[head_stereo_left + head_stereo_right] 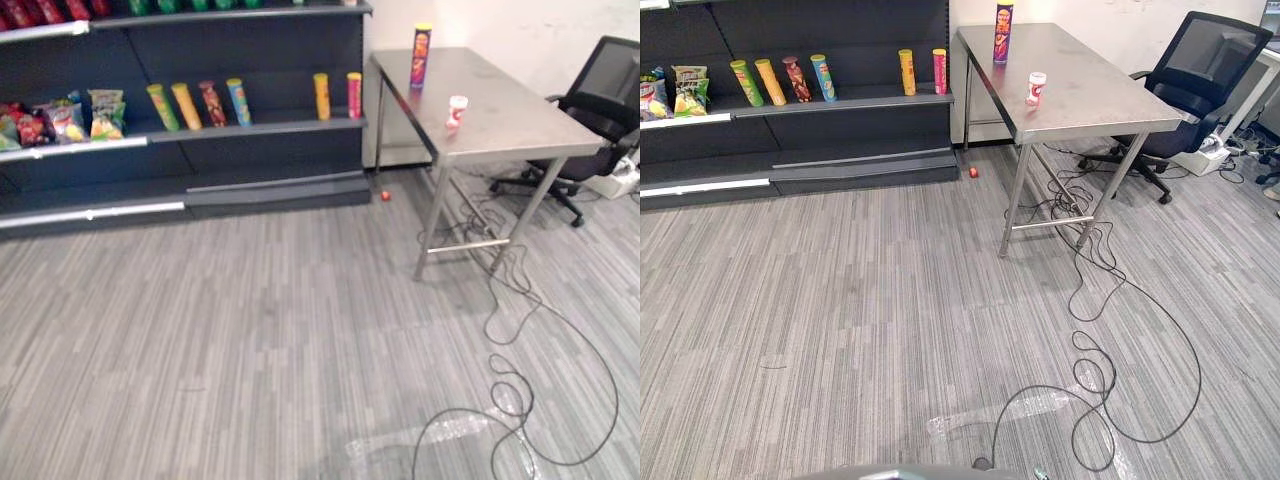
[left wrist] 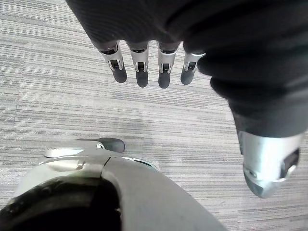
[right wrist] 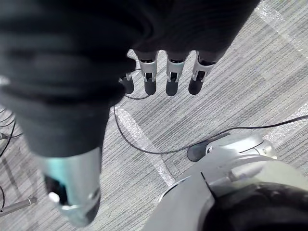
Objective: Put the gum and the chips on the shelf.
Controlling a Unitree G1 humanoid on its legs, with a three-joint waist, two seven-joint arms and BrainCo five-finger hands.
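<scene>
Chips can (image 1: 421,56) stands upright at the far end of a steel table (image 1: 520,125), ahead of us and to our right. The gum tub (image 1: 457,111) sits nearer us, by the table's left edge.

From the left: our left hand (image 2: 140,67) hangs over carpet, fingers straight, holding nothing. The dark shelf (image 1: 250,128) carries snack bags (image 1: 105,113) and leaning cans (image 1: 185,105), with a free gap among them. Our right hand (image 3: 171,79) hangs likewise, relaxed and empty; we judge it the nearer one. Both things lie well apart from either hand. An office chair (image 1: 605,90) sits beyond the table.
</scene>
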